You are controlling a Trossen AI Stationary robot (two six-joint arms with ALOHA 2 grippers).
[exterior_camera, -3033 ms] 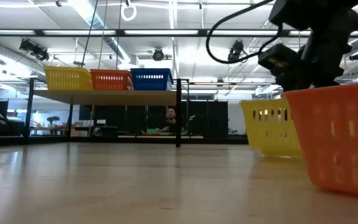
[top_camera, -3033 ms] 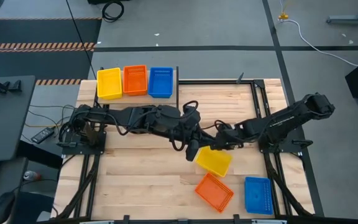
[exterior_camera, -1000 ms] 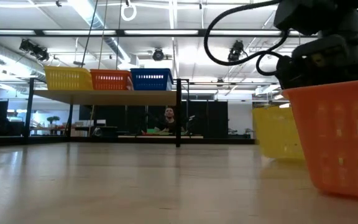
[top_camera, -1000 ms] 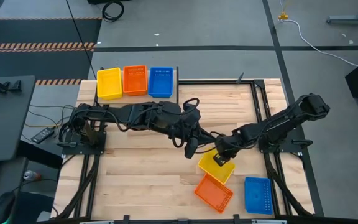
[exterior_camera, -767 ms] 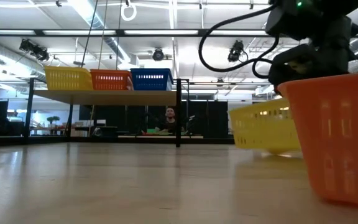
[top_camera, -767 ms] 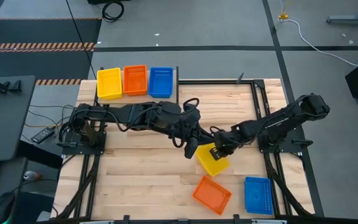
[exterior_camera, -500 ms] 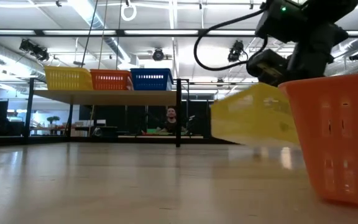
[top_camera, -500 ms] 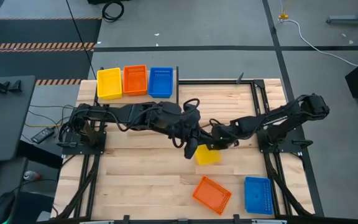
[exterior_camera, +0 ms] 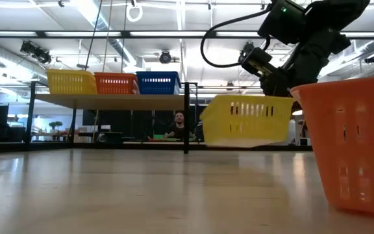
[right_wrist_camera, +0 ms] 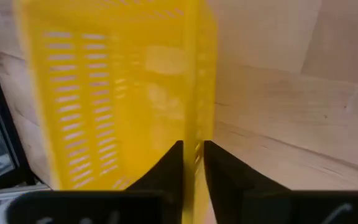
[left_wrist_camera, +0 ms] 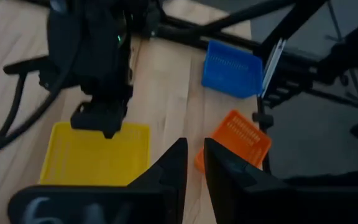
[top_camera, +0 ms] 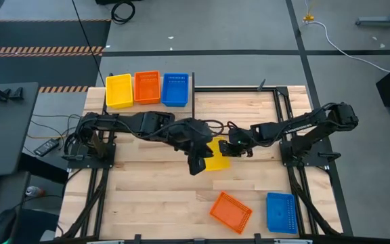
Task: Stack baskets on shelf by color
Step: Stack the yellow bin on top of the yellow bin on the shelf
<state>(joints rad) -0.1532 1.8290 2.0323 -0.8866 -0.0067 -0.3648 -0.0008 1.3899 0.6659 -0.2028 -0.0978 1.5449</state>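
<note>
Yellow basket [top_camera: 216,154] half-hidden under grippers

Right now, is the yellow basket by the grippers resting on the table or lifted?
Lifted: the low view shows the yellow basket level above the table, its wall between the right gripper fingers.

On the shelf [top_camera: 147,104]: yellow basket [top_camera: 118,90], orange basket [top_camera: 147,87], blue basket [top_camera: 175,89], side by side in a row, upright. Well off the shelf toward mid-table: second yellow basket [top_camera: 216,155], lifted clear of the wood, roughly level. Much farther from the shelf, near the table's front edge: tilted orange one [top_camera: 230,211], blue one [top_camera: 281,212] just beside it.
</note>
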